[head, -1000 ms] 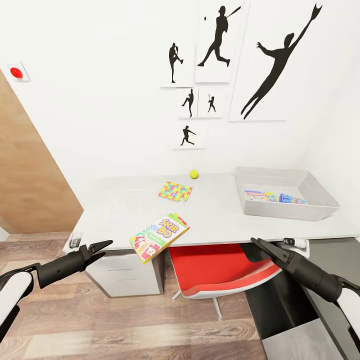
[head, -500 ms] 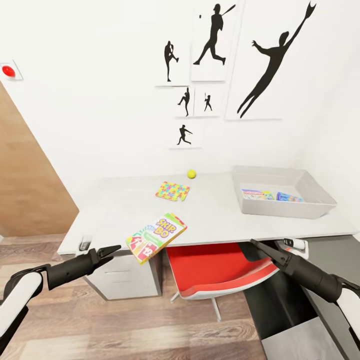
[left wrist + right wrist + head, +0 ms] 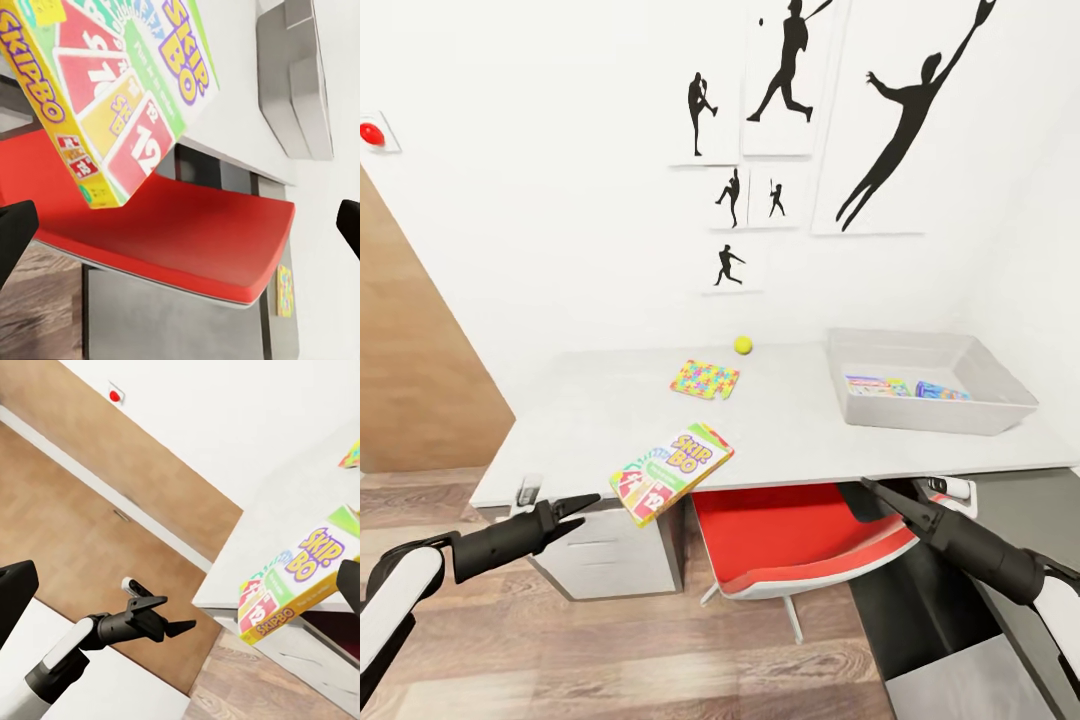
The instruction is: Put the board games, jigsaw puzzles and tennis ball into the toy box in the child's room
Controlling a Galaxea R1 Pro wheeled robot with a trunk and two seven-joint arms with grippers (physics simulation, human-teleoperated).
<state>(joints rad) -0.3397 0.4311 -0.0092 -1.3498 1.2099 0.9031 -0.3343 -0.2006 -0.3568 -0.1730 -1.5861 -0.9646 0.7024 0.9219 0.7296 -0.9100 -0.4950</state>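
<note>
A Skip-Bo board game (image 3: 672, 472) lies on the pale table (image 3: 590, 420), its corner hanging over the front edge. One jigsaw puzzle (image 3: 705, 380) lies mid-table, and behind it the tennis ball (image 3: 743, 345) rests near the wall. At the right end stands the grey toy box (image 3: 940, 417) with flat colourful items (image 3: 905, 388) inside. My left gripper (image 3: 585, 505) is open, low in front of the table, left of the game. My right gripper (image 3: 872, 489) is open below the table's front edge. The left wrist view has the game (image 3: 112, 97) close ahead; the right wrist view shows the game (image 3: 292, 585) and the left gripper (image 3: 172, 622).
A red chair (image 3: 800, 540) is tucked under the table between my arms. A white drawer unit (image 3: 610, 555) stands under the table's left end. A wooden door (image 3: 410, 370) is at the left, a dark cabinet (image 3: 950, 650) at the right. Silhouette prints hang on the wall.
The view has shifted slightly. Compared with a second ago my left gripper has come a little to the right, toward the Skip-Bo box. The right arm has stayed put.
</note>
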